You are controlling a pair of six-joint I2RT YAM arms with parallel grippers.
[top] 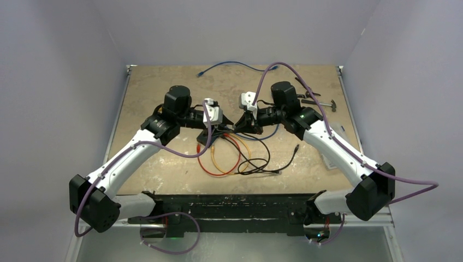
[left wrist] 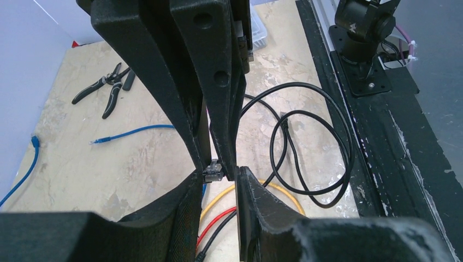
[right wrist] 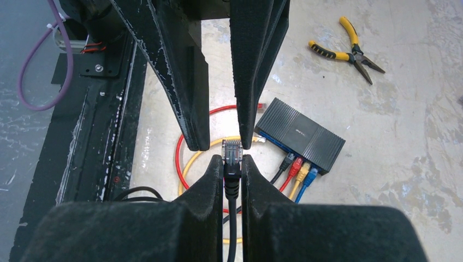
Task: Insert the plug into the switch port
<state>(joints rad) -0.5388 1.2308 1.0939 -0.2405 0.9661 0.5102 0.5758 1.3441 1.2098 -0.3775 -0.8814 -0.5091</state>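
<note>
- Our left gripper (left wrist: 219, 176) hangs above the table (right wrist: 409, 164), its fingers a little apart on either side of the tip of the plug (right wrist: 231, 149); we cannot tell whether they touch it.
- Our right gripper (right wrist: 232, 161) meets it tip to tip and clamps the clear plug's rear, its black cable (right wrist: 232, 218) trailing back between the fingers.
- The switch (right wrist: 301, 141) lies flat on the table, apart from the plug, with black, red, yellow and blue leads (right wrist: 297, 170) already seated along one long edge.
- Yellow-handled pliers (right wrist: 349, 52) lie beyond it.
</note>
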